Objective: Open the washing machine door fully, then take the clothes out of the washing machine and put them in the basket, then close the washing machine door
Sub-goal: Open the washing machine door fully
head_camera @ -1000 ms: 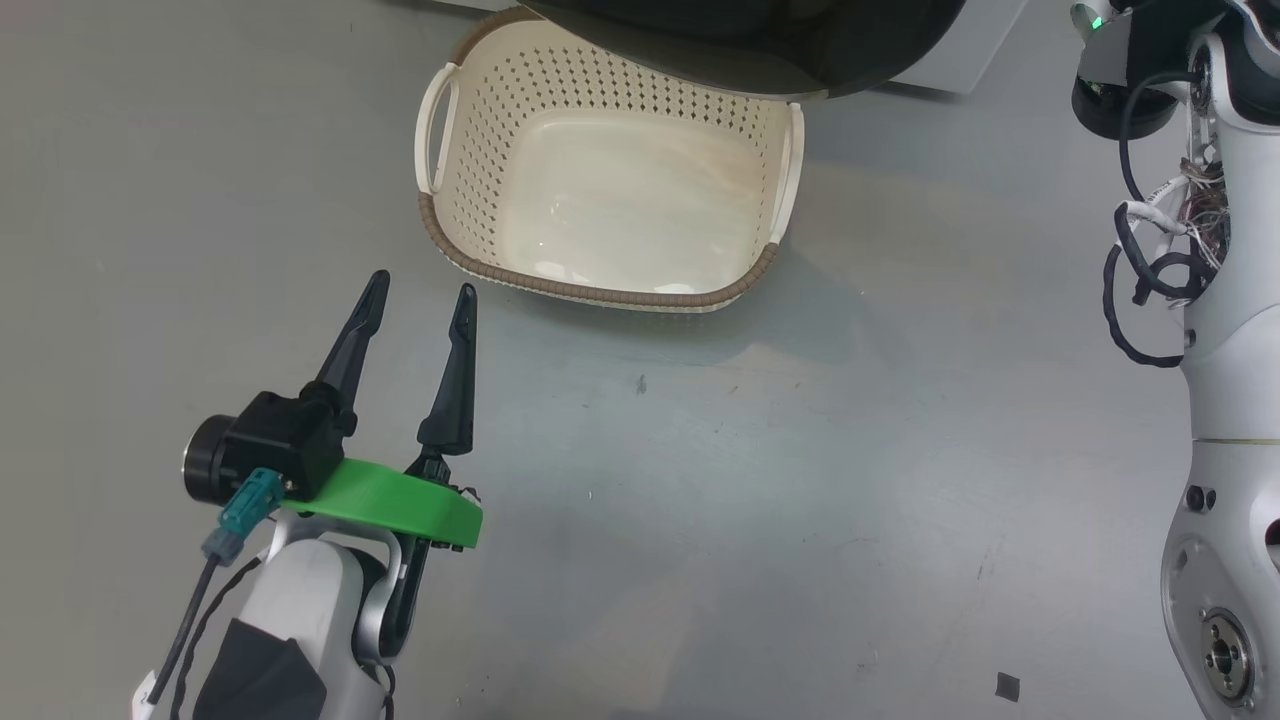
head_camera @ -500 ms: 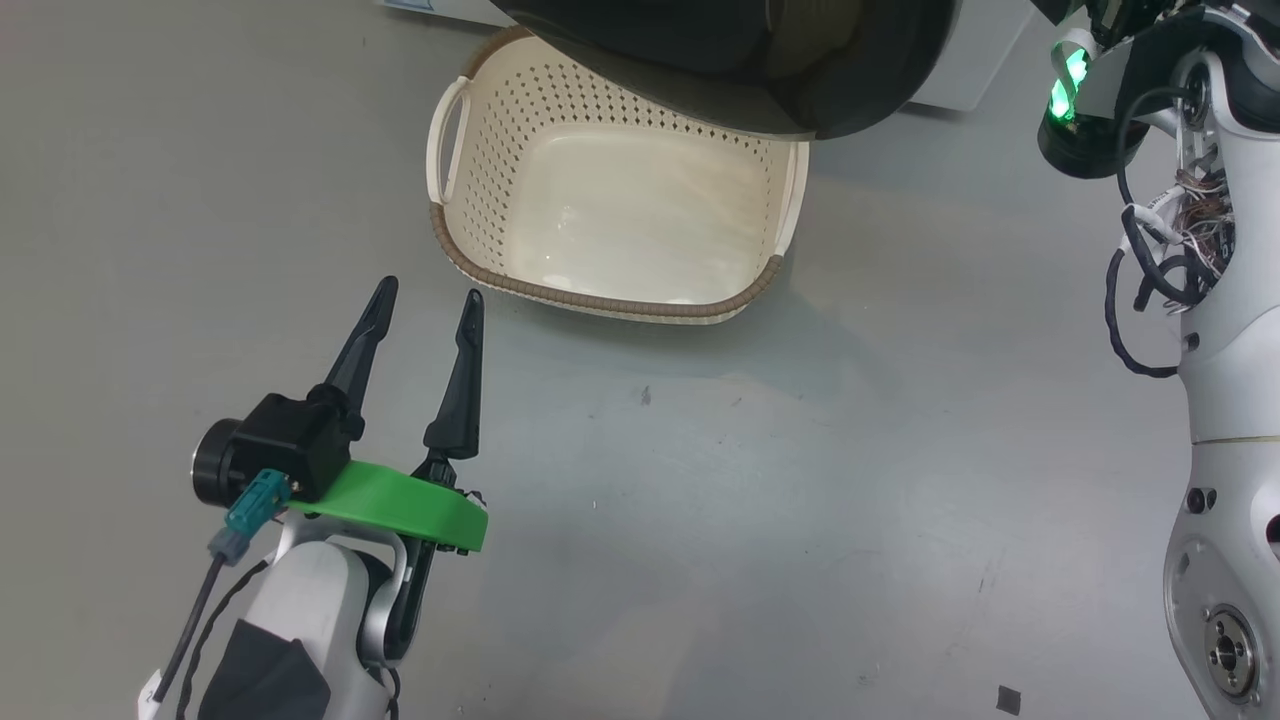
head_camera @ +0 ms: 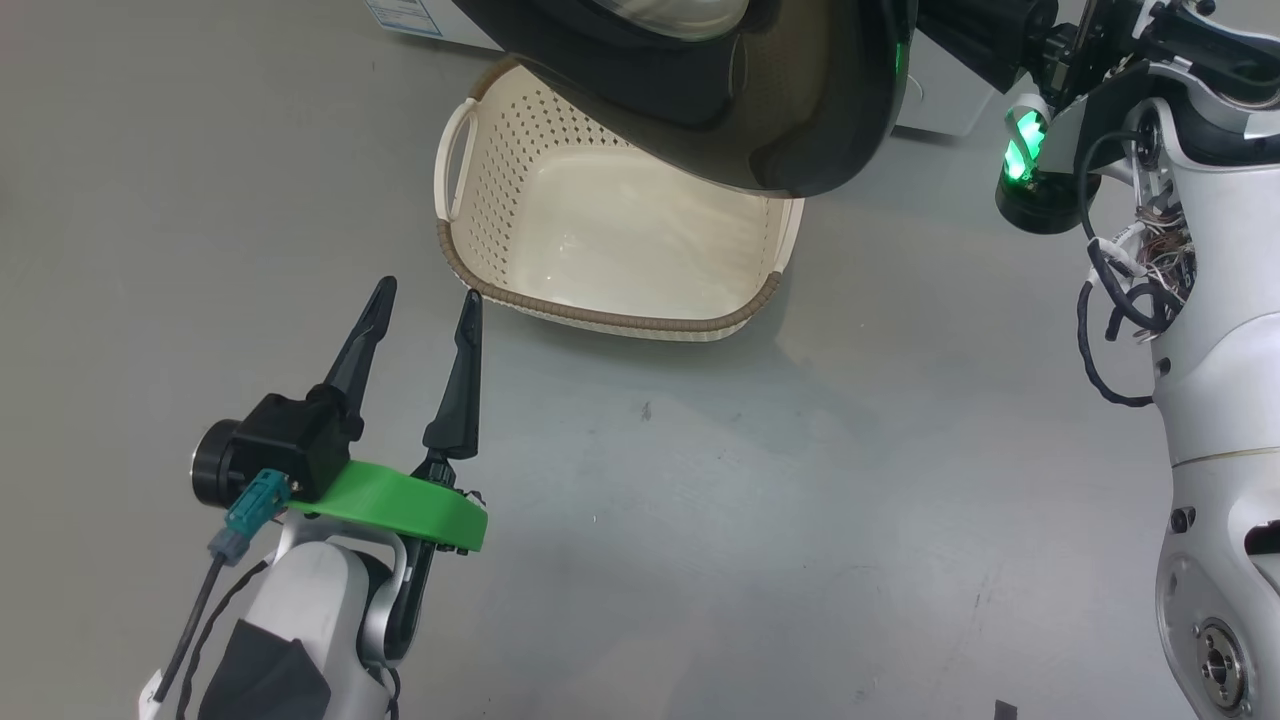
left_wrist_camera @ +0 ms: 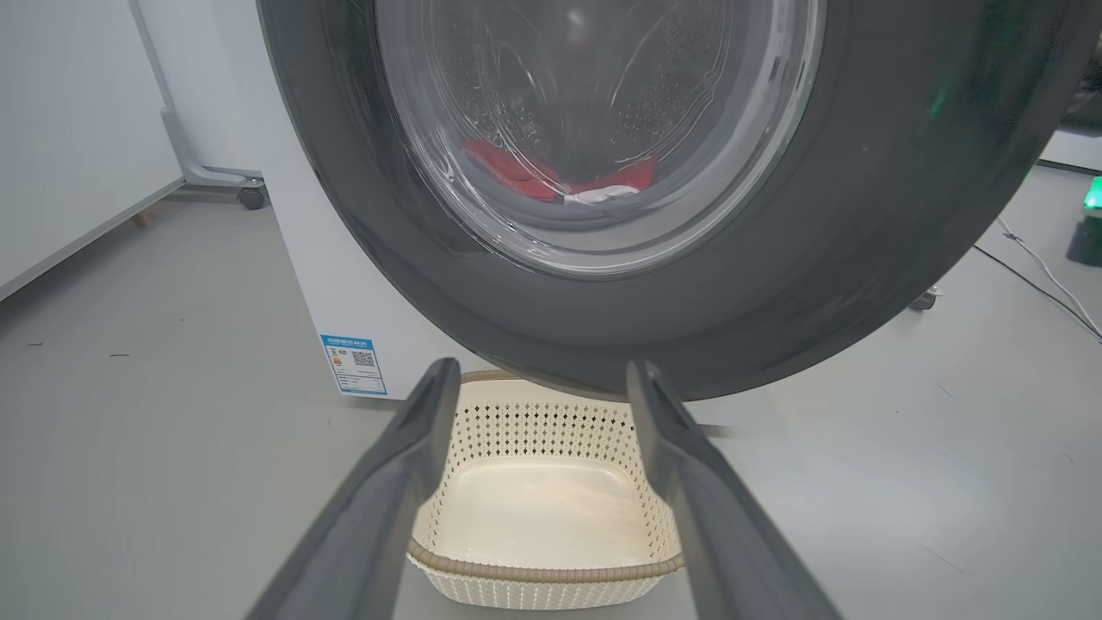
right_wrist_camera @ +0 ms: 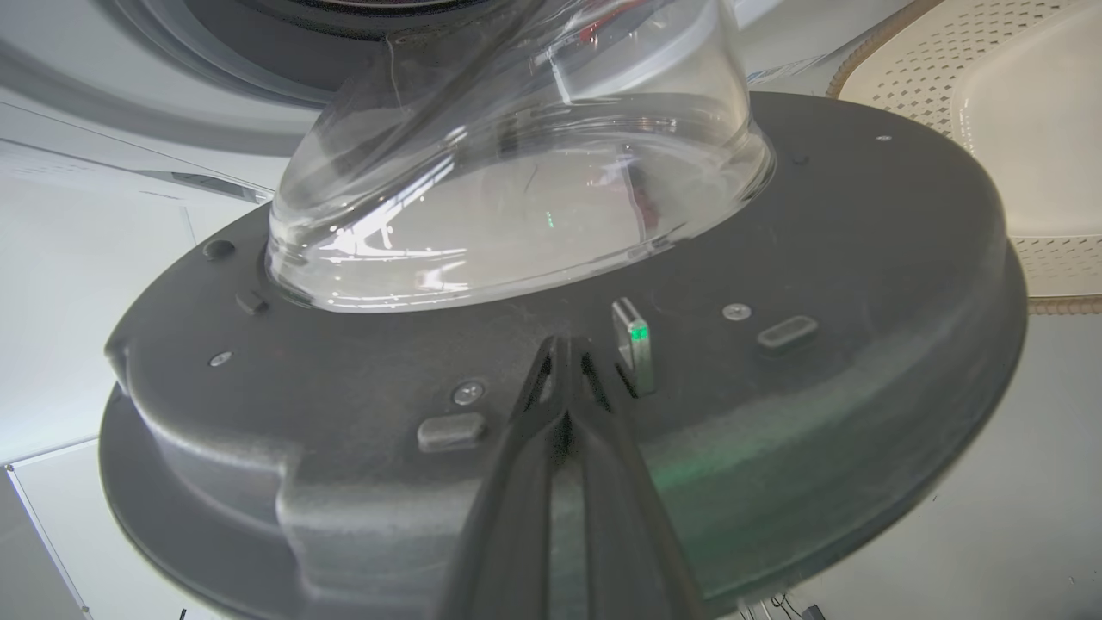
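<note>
Left pincer [head_camera: 428,291] hangs nearest, jaws spread wide and gripping nothing, high over the grey floor [head_camera: 700,520] with one fingertip just beside the near left corner of the basket [head_camera: 610,320]. That basket stands on the floor right before the washing machine [left_wrist_camera: 318,284] and has nothing in it; its pale bottom is bare. The washing machine door [head_camera: 700,100] is partly swung out, and its black rim overhangs the far side of the basket.

Beyond it, the right pincer [right_wrist_camera: 564,344] is closed on nothing, its tips set against the door's inner face just beside the latch hook [right_wrist_camera: 633,344]; whether they press or only hover I cannot tell.

The clothes [left_wrist_camera: 516,172] lie inside the drum, red with a bit of white, seen through the door glass.

Risks, as I judge them: closed tips pushing on smooth plastic have no hold, so they may skid off or snag the latch hook. The door's lower rim may catch the basket's rim as it opens. A door left short of fully open would shade the basket, and dropped clothes could land on the floor.
</note>
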Tool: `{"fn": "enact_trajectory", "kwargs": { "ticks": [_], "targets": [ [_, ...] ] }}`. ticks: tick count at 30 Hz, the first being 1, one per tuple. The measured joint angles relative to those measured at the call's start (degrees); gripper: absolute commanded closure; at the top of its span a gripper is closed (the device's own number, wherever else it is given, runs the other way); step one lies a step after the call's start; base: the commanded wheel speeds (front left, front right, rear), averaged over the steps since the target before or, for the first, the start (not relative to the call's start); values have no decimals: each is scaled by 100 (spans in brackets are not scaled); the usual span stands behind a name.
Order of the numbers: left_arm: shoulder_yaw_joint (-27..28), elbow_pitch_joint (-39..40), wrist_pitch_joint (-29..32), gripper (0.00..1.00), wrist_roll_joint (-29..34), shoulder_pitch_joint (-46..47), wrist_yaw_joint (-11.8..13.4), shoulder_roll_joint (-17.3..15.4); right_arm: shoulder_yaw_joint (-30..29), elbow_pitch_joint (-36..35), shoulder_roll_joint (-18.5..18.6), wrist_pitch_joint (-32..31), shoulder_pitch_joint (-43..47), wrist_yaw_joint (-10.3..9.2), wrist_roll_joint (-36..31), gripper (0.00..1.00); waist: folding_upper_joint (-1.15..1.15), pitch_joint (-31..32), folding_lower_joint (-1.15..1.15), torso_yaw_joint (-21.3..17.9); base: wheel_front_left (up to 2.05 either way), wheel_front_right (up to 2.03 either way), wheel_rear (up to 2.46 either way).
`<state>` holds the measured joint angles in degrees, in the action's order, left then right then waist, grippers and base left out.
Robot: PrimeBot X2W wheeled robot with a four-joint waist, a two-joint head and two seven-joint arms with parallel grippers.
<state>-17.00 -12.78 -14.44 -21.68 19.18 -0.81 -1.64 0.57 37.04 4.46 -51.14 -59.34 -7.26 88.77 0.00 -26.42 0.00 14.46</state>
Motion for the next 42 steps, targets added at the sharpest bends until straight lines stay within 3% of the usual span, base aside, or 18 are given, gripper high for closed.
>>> {"fn": "enact_trajectory", "kwargs": {
  "ticks": [15,42],
  "targets": [
    [-29,-11,0,0,-8,-4,1,0,541,87,0,-399,224,0,598,100,0,153,0,27,0,0,0],
    [-83,-21,0,0,-46,-35,53,0,2343,-546,-8,-492,837,-1,1992,100,0,343,0,104,0,0,0]
  ]
}}
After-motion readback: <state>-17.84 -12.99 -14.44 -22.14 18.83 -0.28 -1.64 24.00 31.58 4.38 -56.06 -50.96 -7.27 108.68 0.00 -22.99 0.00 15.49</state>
